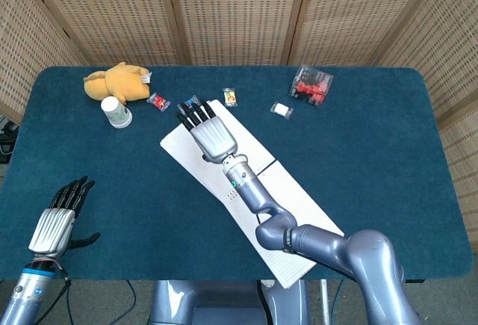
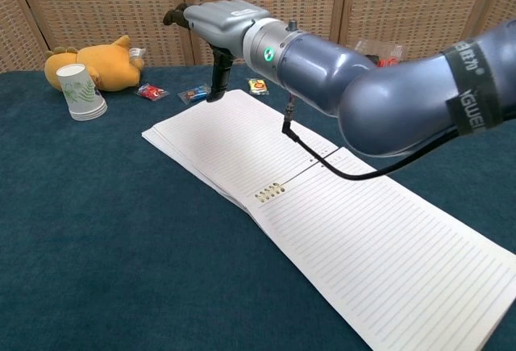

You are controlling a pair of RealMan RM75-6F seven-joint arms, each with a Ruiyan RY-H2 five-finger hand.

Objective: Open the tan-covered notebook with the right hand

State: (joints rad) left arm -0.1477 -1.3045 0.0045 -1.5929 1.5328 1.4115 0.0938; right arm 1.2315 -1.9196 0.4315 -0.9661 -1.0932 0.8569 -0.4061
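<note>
The notebook (image 1: 295,217) lies open and flat across the middle of the table, showing lined white pages (image 2: 367,242); its tan cover is hidden underneath. My right hand (image 1: 211,132) hovers over the far left page, fingers stretched toward the back of the table. In the chest view the right hand (image 2: 222,32) is raised, and one finger hangs down close to the page's far edge; contact cannot be told. It holds nothing. My left hand (image 1: 58,220) rests with fingers spread near the table's front left corner, far from the notebook.
A yellow plush toy (image 1: 116,82) and a paper cup (image 1: 116,113) sit at the back left. Small candy wrappers (image 1: 158,101) lie just beyond the notebook's far edge. A white packet (image 1: 281,109) and a clear pack of red items (image 1: 311,84) lie at the back right.
</note>
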